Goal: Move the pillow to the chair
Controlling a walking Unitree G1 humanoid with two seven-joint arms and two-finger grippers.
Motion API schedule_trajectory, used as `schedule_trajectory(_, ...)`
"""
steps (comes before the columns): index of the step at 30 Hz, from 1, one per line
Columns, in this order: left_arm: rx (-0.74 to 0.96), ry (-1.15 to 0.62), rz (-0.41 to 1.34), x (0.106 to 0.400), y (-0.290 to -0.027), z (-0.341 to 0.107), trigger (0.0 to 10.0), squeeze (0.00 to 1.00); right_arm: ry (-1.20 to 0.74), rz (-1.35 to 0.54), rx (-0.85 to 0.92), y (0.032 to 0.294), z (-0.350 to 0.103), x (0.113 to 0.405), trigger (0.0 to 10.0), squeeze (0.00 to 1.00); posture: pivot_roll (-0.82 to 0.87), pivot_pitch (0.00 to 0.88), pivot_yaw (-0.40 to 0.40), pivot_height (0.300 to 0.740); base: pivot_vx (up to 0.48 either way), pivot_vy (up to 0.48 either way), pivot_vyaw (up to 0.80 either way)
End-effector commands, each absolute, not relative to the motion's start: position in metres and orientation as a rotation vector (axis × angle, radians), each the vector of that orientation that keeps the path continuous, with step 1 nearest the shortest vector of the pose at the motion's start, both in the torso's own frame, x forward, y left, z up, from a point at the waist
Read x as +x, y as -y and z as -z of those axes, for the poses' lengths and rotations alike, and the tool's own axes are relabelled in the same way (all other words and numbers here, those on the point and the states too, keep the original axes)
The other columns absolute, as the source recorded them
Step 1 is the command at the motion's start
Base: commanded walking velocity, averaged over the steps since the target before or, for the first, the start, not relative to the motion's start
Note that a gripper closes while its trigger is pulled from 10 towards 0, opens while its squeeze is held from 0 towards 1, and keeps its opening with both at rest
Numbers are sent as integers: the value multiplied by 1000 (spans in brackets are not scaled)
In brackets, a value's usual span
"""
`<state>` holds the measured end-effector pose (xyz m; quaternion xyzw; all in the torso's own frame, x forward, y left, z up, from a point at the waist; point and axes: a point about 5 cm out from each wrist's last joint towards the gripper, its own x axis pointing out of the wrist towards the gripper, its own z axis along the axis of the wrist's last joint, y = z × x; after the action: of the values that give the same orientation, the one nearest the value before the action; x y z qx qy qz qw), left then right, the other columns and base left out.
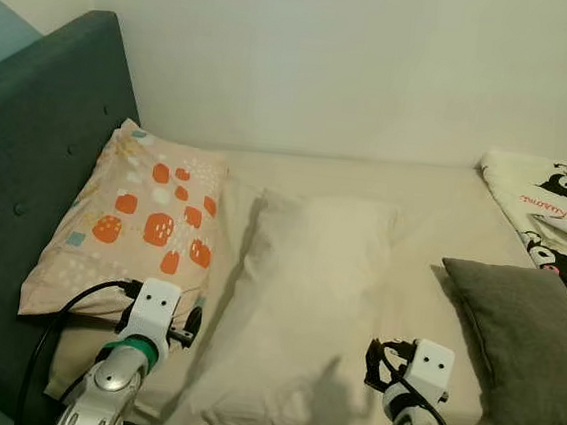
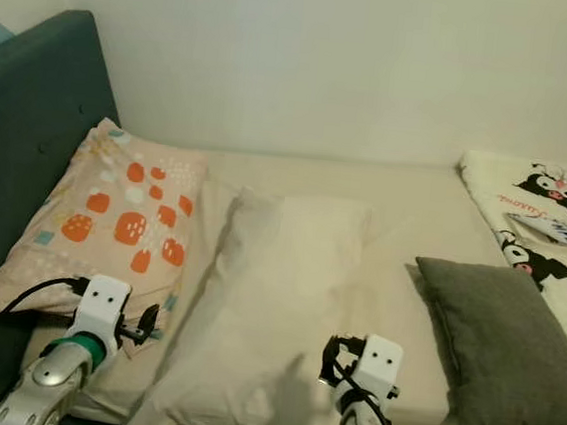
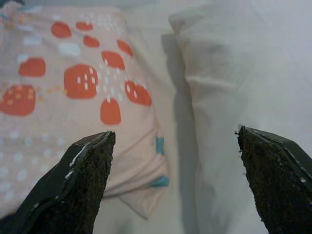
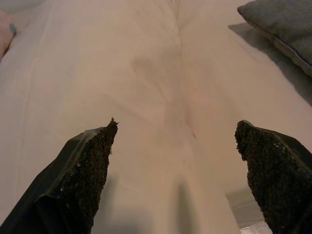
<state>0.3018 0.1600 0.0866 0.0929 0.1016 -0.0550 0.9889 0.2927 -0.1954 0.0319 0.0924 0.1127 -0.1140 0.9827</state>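
Your left claw [image 3: 173,146] gapes wide, empty, over the near-left edge of the cream pillow [image 1: 299,314]; your right claw [image 4: 175,141] hangs equally wide above its near end. That pillow lies mid-bed [image 1: 435,202], patterned pillow [image 1: 137,224] left, grey cushion [image 1: 528,332] right.

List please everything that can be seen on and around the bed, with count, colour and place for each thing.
patterned pillow: 1, pink with orange and white spots, on the bed's left, against the headboard
plain pillow: 1, cream, middle of the bed, lying lengthwise
grey cushion: 1, dark grey, right side of the bed
cartoon blanket: 1, white with black and pink figures, far right
sheet: 1, cream, covering the mattress
headboard: 1, dark teal, left
wall: 1, white, behind the bed
left pincer: 1, black fingers open, over the gap between the two pillows
right pincer: 1, black fingers open, above the plain pillow
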Motion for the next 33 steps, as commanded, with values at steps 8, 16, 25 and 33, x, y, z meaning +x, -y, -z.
schedule_trajectory(8, 245, -190, 96, 303, -166, -86, 10000, 0, -247, 212, 202, 188, -26, 289, 10000, 0, 43, 8, 84, 686, 0, 0, 0)
schedule_trajectory(16, 238, -151, 75, 308, -162, -92, 10000, 0, -250, 175, 197, 181, -26, 290, 10000, 0, 41, 24, 76, 657, 0, 0, 0)
schedule_trajectory(25, 240, -136, 76, 303, -163, -92, 10000, 0, -254, 140, 199, 173, -28, 294, 10000, 0, 46, 36, 71, 618, 0, 0, 0)
schedule_trajectory(33, 194, -123, 1, 295, -181, -91, 10000, 0, -209, 94, 240, 163, -36, 298, 10000, 0, 46, 51, 74, 614, 0, 0, 0)
